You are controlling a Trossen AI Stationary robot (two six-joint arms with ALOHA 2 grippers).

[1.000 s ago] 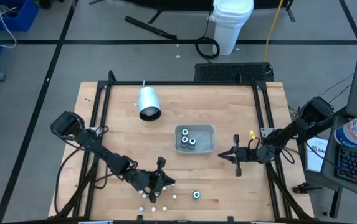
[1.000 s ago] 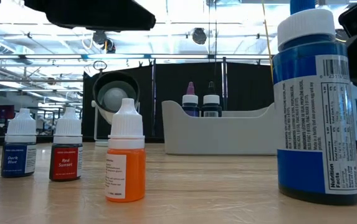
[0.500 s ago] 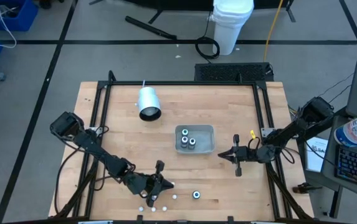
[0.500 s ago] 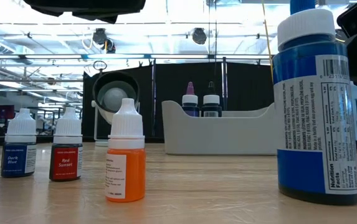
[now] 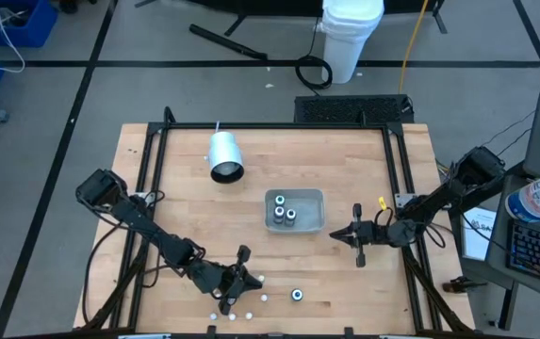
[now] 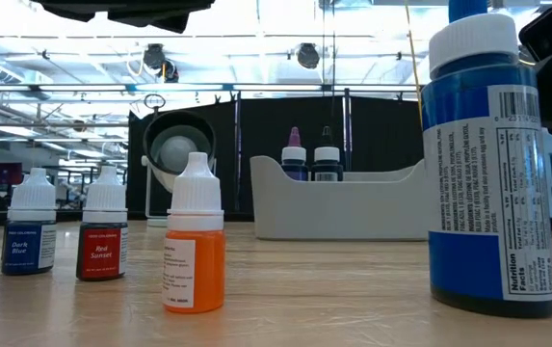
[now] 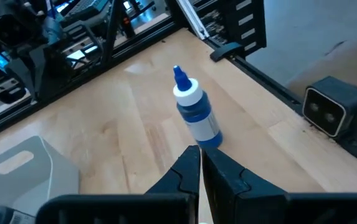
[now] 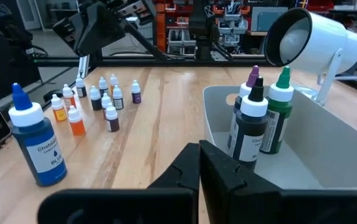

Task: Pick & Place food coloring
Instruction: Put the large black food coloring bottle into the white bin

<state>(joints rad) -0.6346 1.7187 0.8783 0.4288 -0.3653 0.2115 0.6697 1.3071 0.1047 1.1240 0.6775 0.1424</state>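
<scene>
Hovering closed and empty-handed, the left end effector (image 5: 238, 285) nears tiny food coloring bottles (image 8: 97, 99) clustered at the desk's (image 5: 345, 169) front edge; light, rigid, slippery, best pinched mid-body.

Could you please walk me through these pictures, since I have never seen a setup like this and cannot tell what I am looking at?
These are two robot arms at a wooden table, filmed at once by four cameras. One camera looks straight down, one sits at table level, and one rides on each arm's wrist.

From above, the left gripper is over a cluster of small food coloring bottles near the front edge. The right gripper waits beside a grey tray that already holds three bottles. A larger blue bottle stands alone, and a white cylinder lies farther back.

Both sets of jaws are closed and neither holds anything. The table-level view shows an orange bottle close up.
</scene>
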